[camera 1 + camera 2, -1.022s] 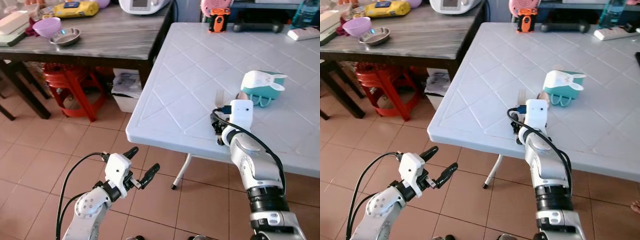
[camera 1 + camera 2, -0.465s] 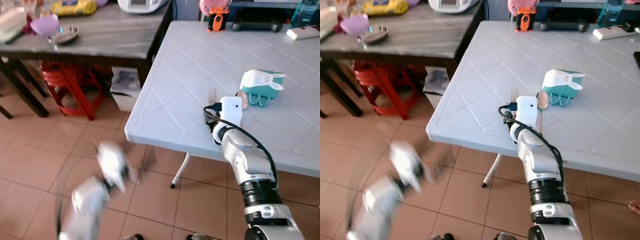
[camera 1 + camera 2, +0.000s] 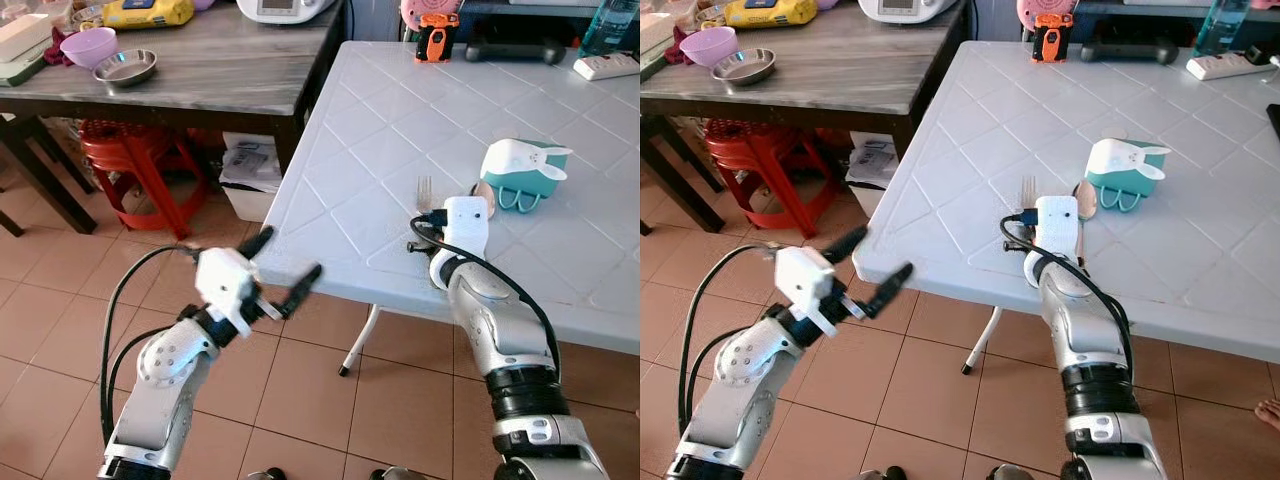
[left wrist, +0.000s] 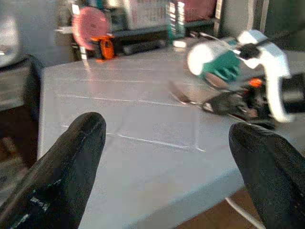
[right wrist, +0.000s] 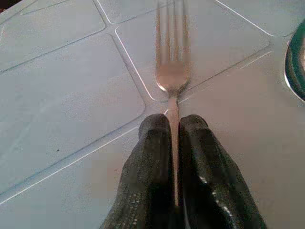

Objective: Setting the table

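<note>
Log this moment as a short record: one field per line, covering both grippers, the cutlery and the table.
right gripper: shut on the fork, low over the white table
fork: handle pinched between the fingers, tines pointing away from the gripper
spoon: lying on the table beside the fork, next to the teal rabbit holder
left gripper: open, holding nothing, raised off the table's near-left corner
white table: holds the cutlery and holder near the front
dark table: purple bowl and metal bowl on it
</note>
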